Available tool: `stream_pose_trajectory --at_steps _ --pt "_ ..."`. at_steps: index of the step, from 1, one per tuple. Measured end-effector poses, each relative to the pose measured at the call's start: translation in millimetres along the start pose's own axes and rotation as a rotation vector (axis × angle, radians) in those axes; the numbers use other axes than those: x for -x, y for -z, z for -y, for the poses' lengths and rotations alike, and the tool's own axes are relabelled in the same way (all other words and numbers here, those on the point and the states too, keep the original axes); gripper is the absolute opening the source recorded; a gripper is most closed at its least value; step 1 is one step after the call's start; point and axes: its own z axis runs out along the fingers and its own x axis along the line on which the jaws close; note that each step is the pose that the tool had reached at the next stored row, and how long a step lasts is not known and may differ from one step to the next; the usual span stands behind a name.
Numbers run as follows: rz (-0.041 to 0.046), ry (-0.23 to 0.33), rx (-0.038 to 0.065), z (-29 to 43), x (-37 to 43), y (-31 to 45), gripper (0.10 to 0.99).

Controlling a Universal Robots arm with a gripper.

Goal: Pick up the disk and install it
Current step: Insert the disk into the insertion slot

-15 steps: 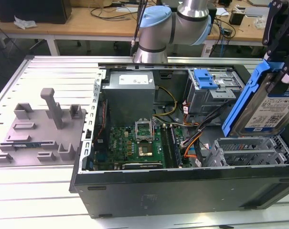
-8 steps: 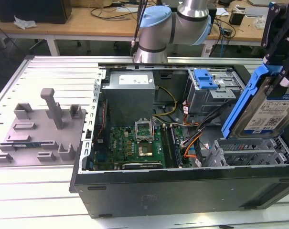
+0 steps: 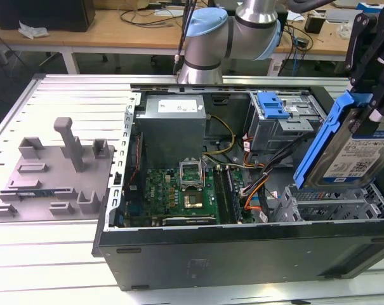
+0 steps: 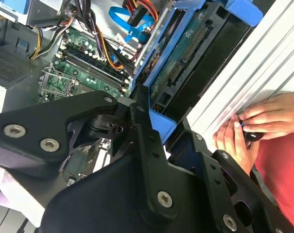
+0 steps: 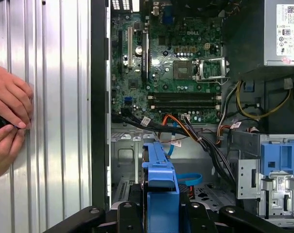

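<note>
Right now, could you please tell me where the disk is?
The disk is at the exterior view's right, held tilted by the gripper above the metal drive cage.

Light was bright and even, with only soft shadows. Slatted table [image 4: 263, 53] right beside the fingers [image 4: 147, 145] blew out near-white in the second wrist view. Case interior [image 5: 244, 53] beyond the fingers was shadowy; the disk [image 3: 360, 155] between them had mild glare.

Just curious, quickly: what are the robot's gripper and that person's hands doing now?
Gripper: jaws about half open around the disk, over the open computer case.
Person's hands: pinching something small and dark.
</note>
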Motion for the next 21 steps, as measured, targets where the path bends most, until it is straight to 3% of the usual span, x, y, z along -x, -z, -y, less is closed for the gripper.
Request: stream_pose_trajectory --at_steps 11,21 --pt "-0.0083 0.002 0.0 0.0 0.0 -6.6 0.369" --pt "-0.0209 0.006 0.0 0.0 0.5 -15.2 0.369"
